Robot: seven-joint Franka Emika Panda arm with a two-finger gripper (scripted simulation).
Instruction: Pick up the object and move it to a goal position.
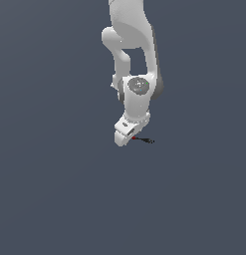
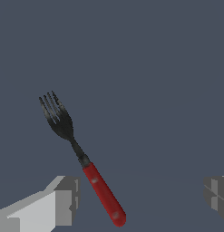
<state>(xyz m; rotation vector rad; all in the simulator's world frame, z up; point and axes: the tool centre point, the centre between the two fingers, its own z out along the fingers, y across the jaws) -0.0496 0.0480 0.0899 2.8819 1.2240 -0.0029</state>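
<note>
Plain grey-blue ground filled both views, with no writing visible anywhere. On it lay the fork, red handle and black tines, its handle end between the spread fingers of the gripper, nearer one finger and untouched, tines pointing toward the exterior view's right.

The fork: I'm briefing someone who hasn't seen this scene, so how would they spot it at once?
Follow the white arm down to its gripper. The fork lies right beside it on the grey floor, between the open fingers. It is the only coloured thing: red handle, black tines.
</note>
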